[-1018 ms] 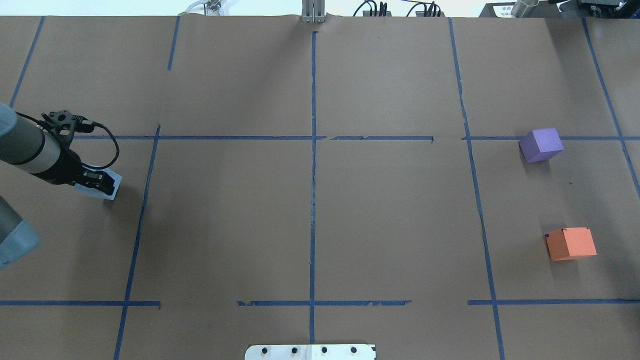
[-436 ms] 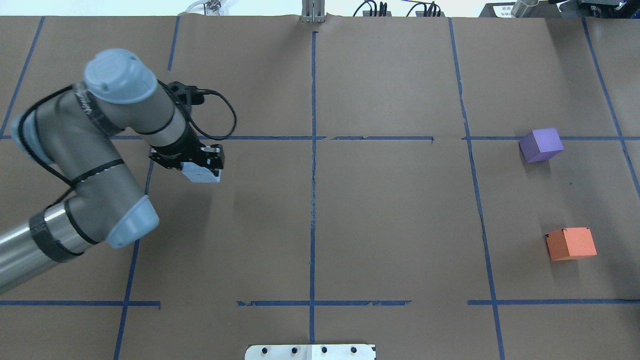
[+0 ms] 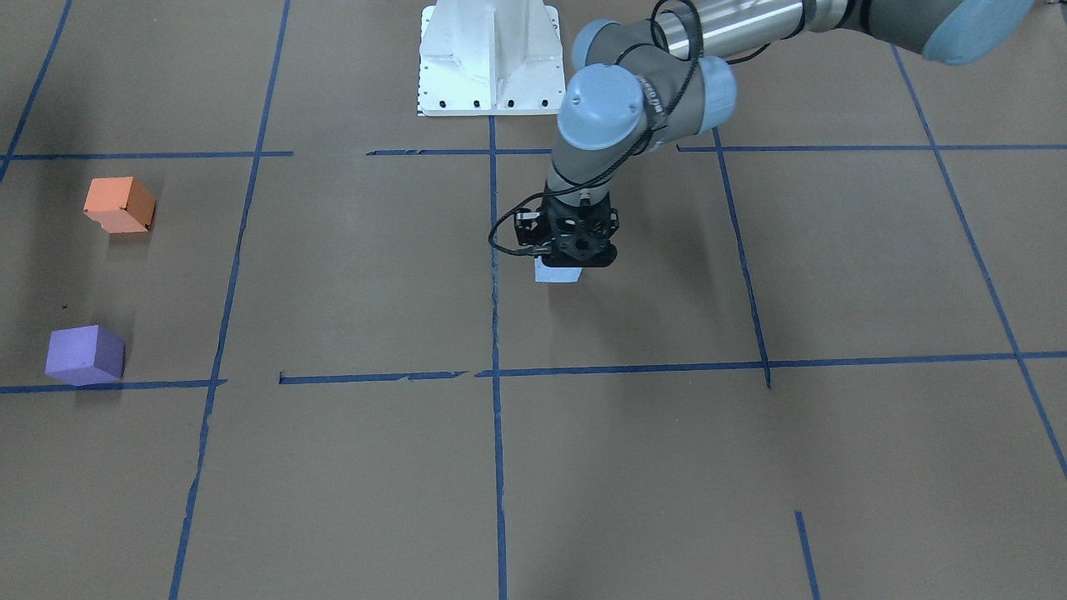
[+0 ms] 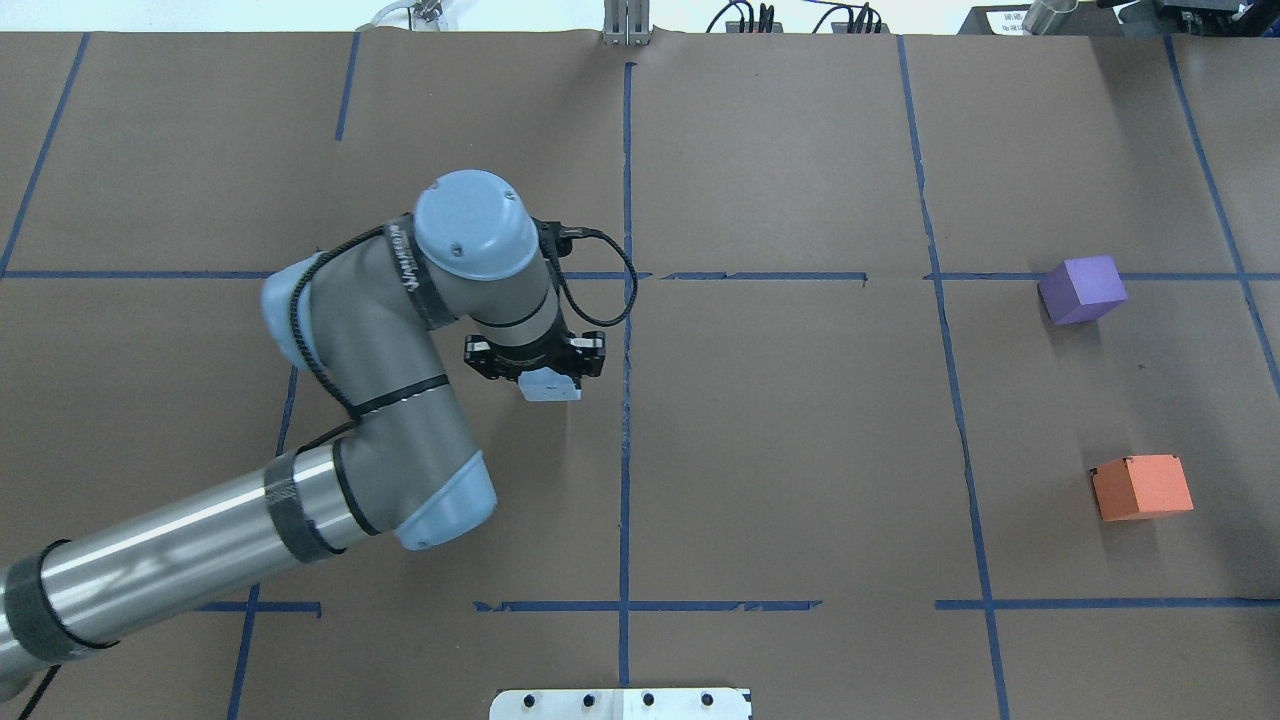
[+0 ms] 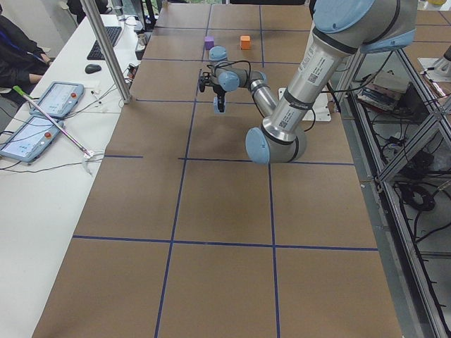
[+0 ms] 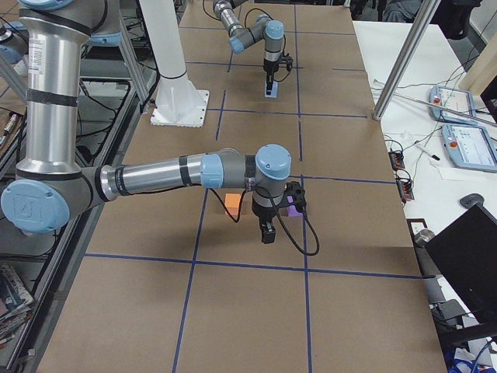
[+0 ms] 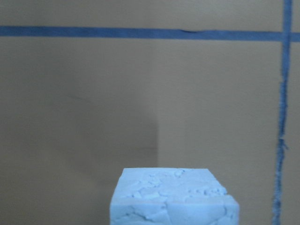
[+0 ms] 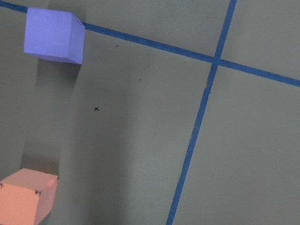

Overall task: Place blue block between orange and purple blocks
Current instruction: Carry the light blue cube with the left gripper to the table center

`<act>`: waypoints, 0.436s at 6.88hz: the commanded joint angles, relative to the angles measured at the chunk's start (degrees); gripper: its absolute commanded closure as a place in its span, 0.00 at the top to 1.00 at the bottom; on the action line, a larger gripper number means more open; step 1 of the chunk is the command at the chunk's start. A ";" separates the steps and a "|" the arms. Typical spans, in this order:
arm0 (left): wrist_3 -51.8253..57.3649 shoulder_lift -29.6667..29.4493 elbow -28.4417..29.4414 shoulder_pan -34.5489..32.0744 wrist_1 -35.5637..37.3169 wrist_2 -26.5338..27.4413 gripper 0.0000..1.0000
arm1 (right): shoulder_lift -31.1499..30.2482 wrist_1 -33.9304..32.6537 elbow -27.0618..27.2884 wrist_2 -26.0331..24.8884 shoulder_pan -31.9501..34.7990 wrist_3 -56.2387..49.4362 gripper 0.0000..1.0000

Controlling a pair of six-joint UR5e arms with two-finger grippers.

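Observation:
My left gripper (image 4: 548,378) is shut on the pale blue block (image 4: 551,387) and holds it above the table, just left of the centre tape line. The block also fills the bottom of the left wrist view (image 7: 173,199) and shows under the gripper in the front view (image 3: 558,273). The purple block (image 4: 1082,289) and the orange block (image 4: 1142,487) sit far to the right, apart from each other; both show in the right wrist view, purple (image 8: 54,35) and orange (image 8: 26,199). My right gripper (image 6: 268,231) hangs over these two blocks; I cannot tell if it is open or shut.
Blue tape lines (image 4: 626,400) divide the brown paper into a grid. The white robot base plate (image 4: 620,704) sits at the near table edge. A metal post (image 5: 106,49) and a side bench with tablets (image 5: 42,116) stand beyond the far table edge.
My left arm has swung from the table's far left edge to near the centre line, carrying the blue block rightwards. The purple and orange blocks have not moved.

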 commanded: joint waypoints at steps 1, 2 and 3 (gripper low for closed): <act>-1.99 -5.37 6.26 3.68 -0.33 2.54 0.52 | -0.16 0.00 -0.04 -0.02 0.05 0.00 1.00; -1.90 -5.29 6.53 3.86 -0.33 2.55 0.57 | -0.16 0.00 -0.04 -0.02 0.05 0.00 1.00; -1.81 -5.29 6.53 3.86 -0.33 2.55 0.77 | -0.25 0.00 -0.04 -0.02 0.05 0.00 1.00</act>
